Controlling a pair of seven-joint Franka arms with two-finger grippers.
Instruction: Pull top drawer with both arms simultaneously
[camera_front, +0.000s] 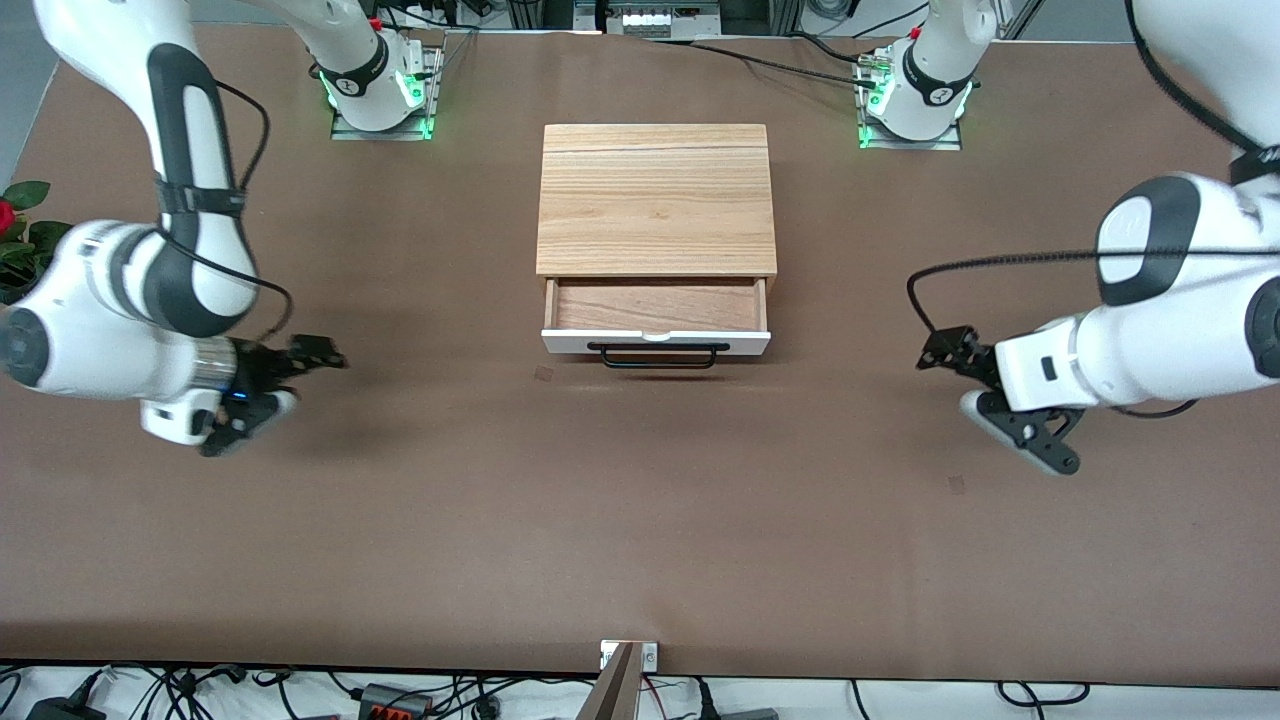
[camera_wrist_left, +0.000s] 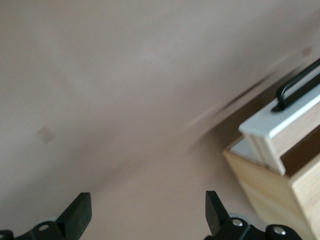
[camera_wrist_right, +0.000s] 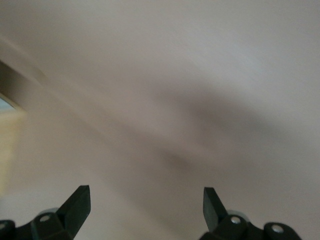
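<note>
The top drawer (camera_front: 656, 342) of the small wood-topped cabinet (camera_front: 656, 195) stands partly pulled out, and its brown wooden inside (camera_front: 655, 305) shows. Its black bar handle (camera_front: 657, 357) faces the front camera and nothing holds it. My left gripper (camera_front: 948, 383) is open and empty, high over the bare table toward the left arm's end, well apart from the drawer. My right gripper (camera_front: 315, 378) is open and empty over the table toward the right arm's end. The left wrist view shows the open left gripper (camera_wrist_left: 146, 200), the drawer's white front (camera_wrist_left: 280, 117) and the handle (camera_wrist_left: 300, 85). The right wrist view shows the open right gripper (camera_wrist_right: 145, 192) over bare table.
The brown table (camera_front: 640, 520) carries only the cabinet in its middle. A red flower with green leaves (camera_front: 15, 235) sits at the table's edge by the right arm's end. A small metal bracket (camera_front: 628, 655) is at the table's near edge.
</note>
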